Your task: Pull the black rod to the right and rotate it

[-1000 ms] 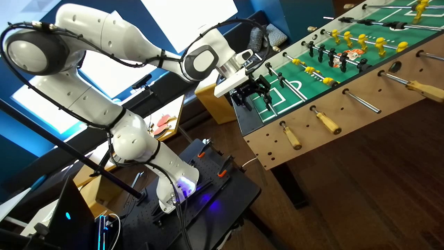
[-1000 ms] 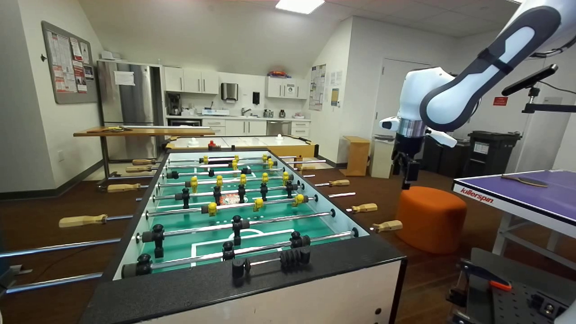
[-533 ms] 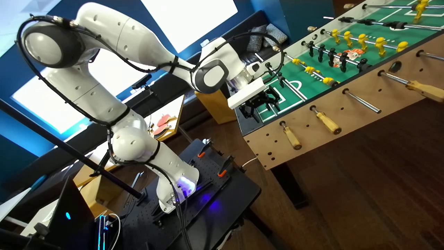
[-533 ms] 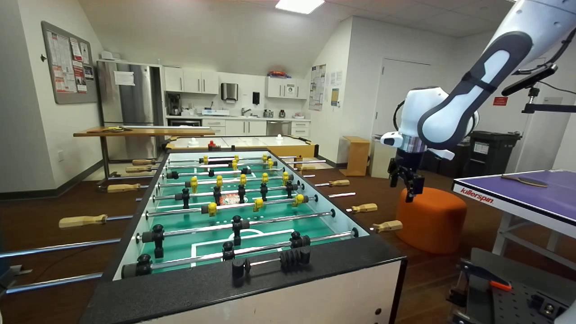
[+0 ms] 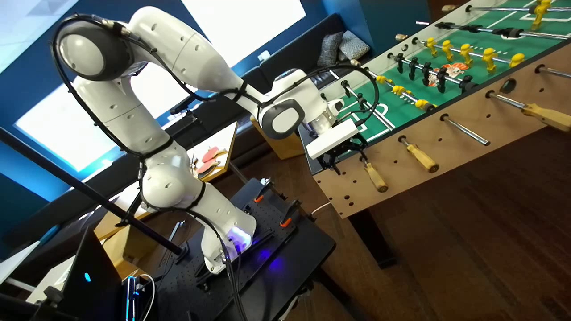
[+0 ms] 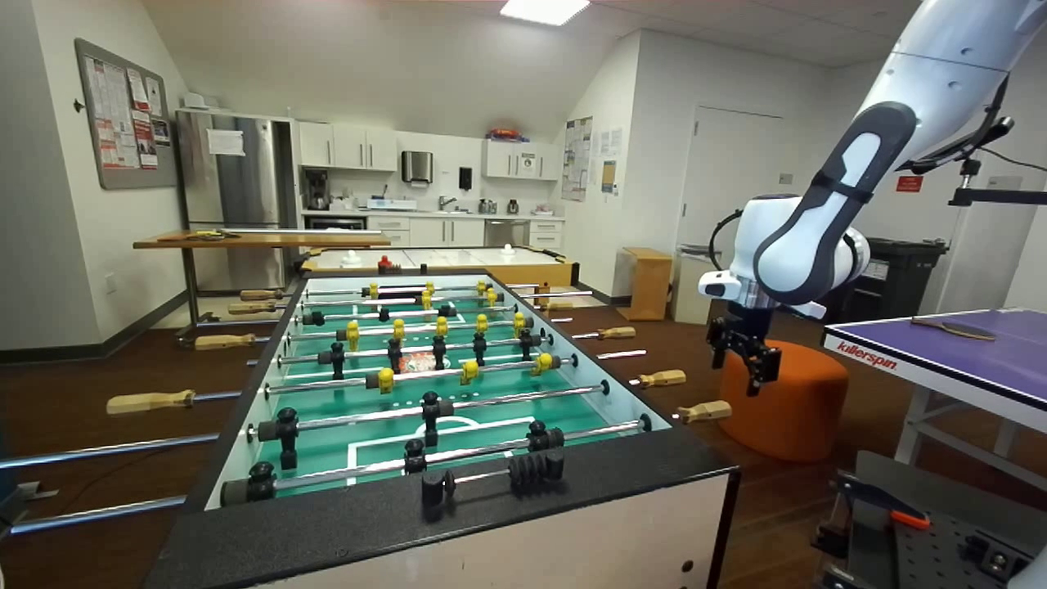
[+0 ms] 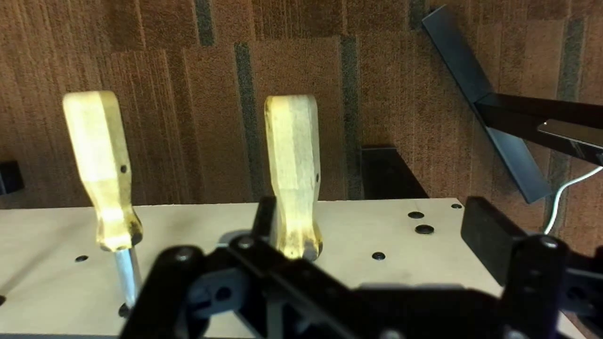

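The foosball table has a nearest silver rod point(image 6: 478, 449) with black players. Its pale wooden handle point(image 6: 705, 411) sticks out of the table's side and also shows in an exterior view point(image 5: 376, 177). A second rod with black players point(image 6: 523, 399) lies behind it, with its own handle point(image 5: 419, 156). My gripper point(image 5: 350, 157) is open and empty, above and beside the nearest handle. In the wrist view my gripper point(image 7: 379, 230) shows the nearest handle point(image 7: 296, 174) between the fingers, close to the left finger. I cannot tell whether they touch. The second handle point(image 7: 101, 160) is further left, outside the fingers.
The table's wooden side wall point(image 5: 446, 156) and black end ledge point(image 6: 393, 523) lie near the gripper. A score counter point(image 6: 491, 478) sits on the ledge. An orange stool point(image 6: 785, 401) and a purple ping-pong table point(image 6: 965, 360) stand beyond. A bare rod end point(image 5: 466, 129) also sticks out.
The arm has swung my gripper downward and to the right in an exterior view, from over the table's end corner to beside the nearest handle. The rods and handles have not moved.
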